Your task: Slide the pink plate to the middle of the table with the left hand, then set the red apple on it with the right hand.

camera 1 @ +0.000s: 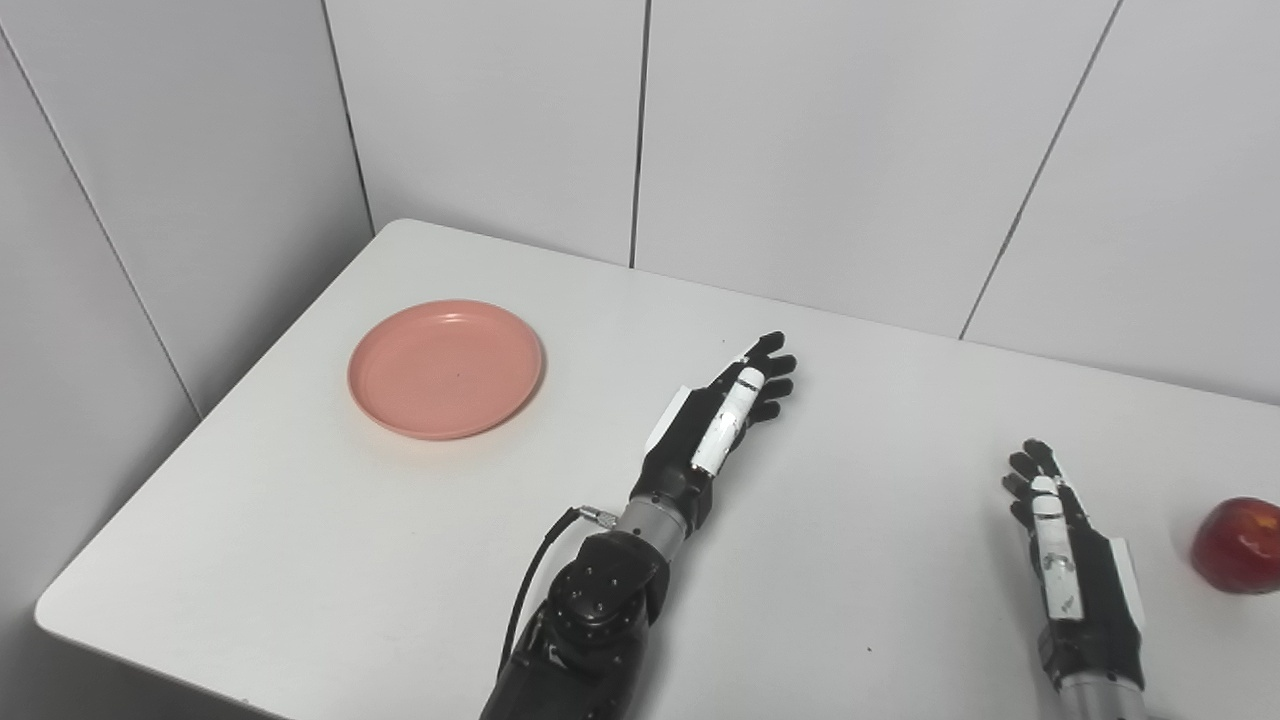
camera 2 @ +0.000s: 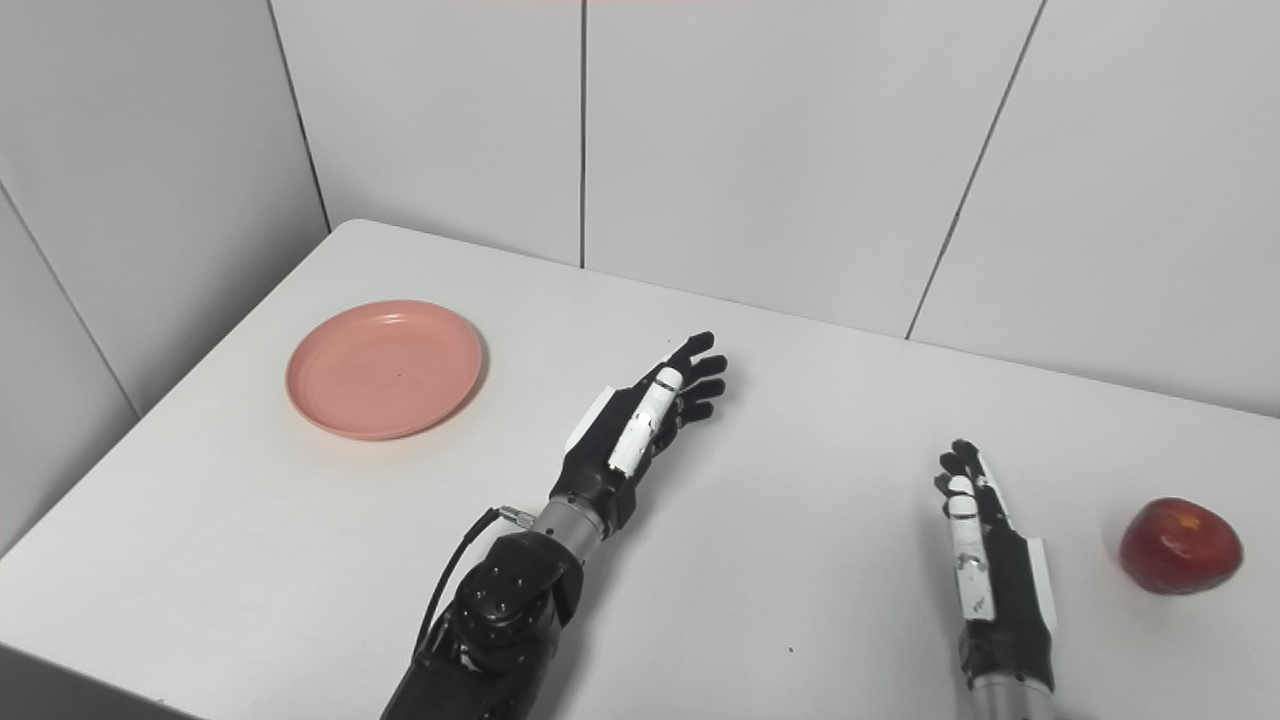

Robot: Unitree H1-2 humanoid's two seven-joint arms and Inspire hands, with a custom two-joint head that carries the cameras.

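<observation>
We see the pink plate (camera 1: 446, 368) lying flat near the left corner of the white counter (camera 1: 860, 420), not far from its left edge, so it is not yet in the middle. Our left hand (camera 1: 722, 420) is near the centre, well apart from the plate, fingers (camera 1: 776, 364) released and holding nothing. We judge it must go left to reach the plate's rim. The way between them is free. Our right hand (camera 2: 985, 560) waits with fingers also released, near the red apple (camera 2: 1181, 546), which sits alone at the right side, not touched.
</observation>
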